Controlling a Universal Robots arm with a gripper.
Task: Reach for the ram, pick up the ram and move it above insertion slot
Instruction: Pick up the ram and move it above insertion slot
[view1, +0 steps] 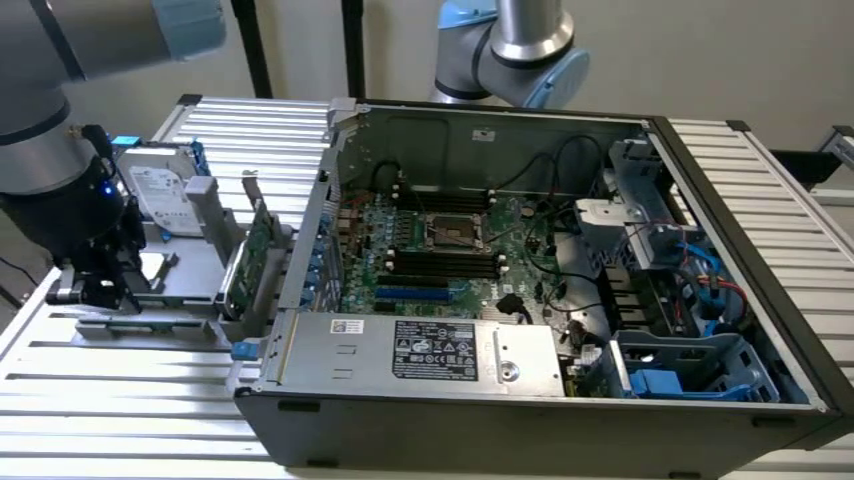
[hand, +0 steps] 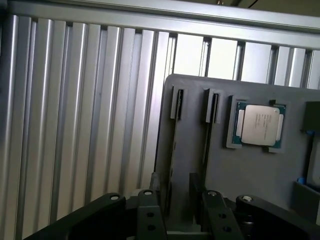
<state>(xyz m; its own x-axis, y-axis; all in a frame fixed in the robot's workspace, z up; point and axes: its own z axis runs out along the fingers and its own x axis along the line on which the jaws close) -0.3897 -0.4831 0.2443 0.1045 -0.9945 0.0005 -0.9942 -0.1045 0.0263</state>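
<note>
The ram (hand: 173, 150) is stood on edge in a groove of the grey holder tray (hand: 250, 180), at nine o'clock from the computer case (view1: 534, 425) in the exterior view. The gripper (hand: 175, 184) is found released, jaws spread either side of it. A square, centred closure on the stick's upper edge is advised. It is seen as a thin dark strip

One computer case (view1: 534, 415), one hard drive (view1: 160, 195), one expansion card (view1: 251, 265). Inside: one silver processor socket (view1: 457, 232), one blue slot (view1: 411, 294), one power supply (view1: 414, 350). On grey tray (hand: 250, 172): one processor chip (hand: 260, 125), two black clips (hand: 176, 104). One claw (hand: 175, 186), two fingers (hand: 150, 212).
</note>
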